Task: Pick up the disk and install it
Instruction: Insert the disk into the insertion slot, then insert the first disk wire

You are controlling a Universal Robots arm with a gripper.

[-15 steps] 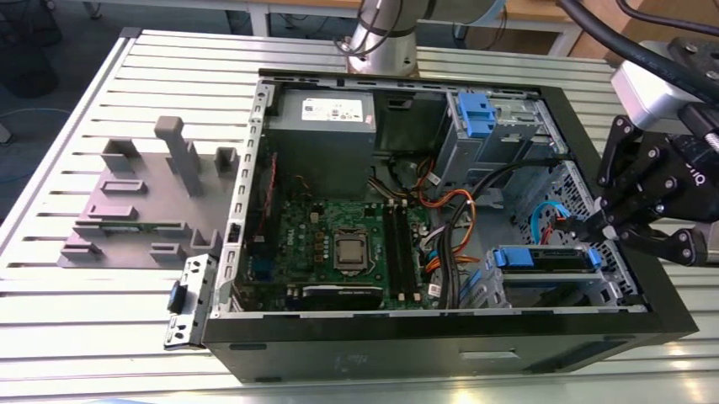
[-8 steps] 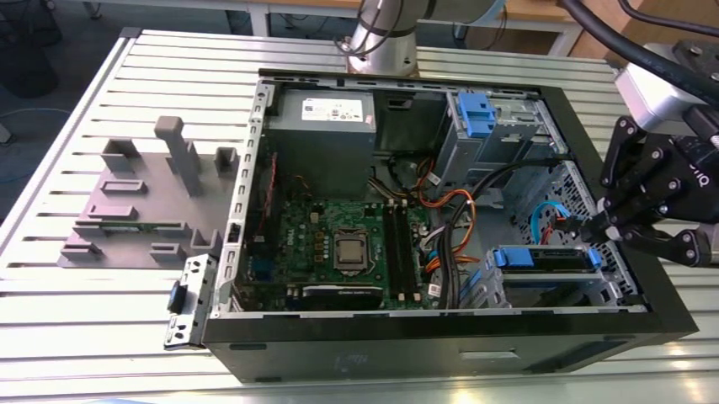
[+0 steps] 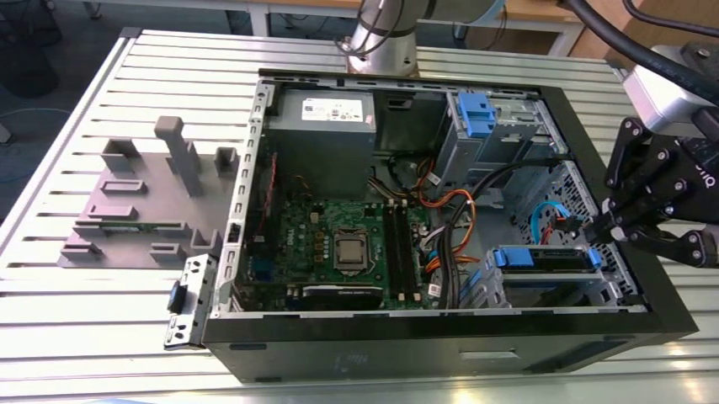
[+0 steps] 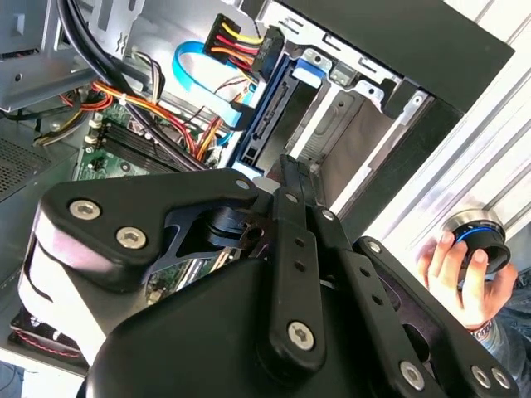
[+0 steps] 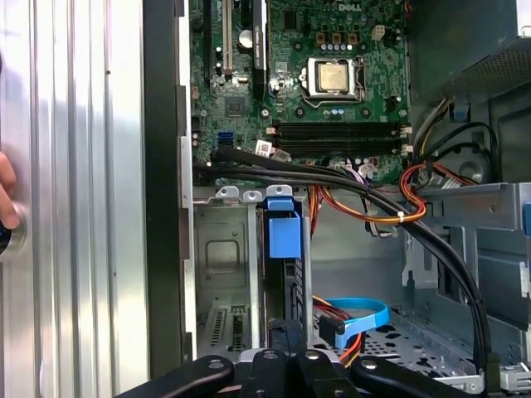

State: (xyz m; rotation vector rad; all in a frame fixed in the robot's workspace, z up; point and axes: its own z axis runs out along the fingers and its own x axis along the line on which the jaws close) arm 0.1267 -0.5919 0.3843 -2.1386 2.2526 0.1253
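On the slatted metal table (image 3: 67,278): open computer case (image 3: 450,345), motherboard up. Disk (image 3: 547,257) seated on edge in the drive bay (image 3: 551,290) at the exterior view's right; the first wrist view shows its blue rail (image 5: 283,234). My gripper (image 3: 598,229) hovers at the disk's end; how far its fingers are parted I cannot tell. The second wrist view adds a hand (image 4: 455,274) on a round knob (image 4: 481,240). Grey holder (image 3: 141,202) well apart.
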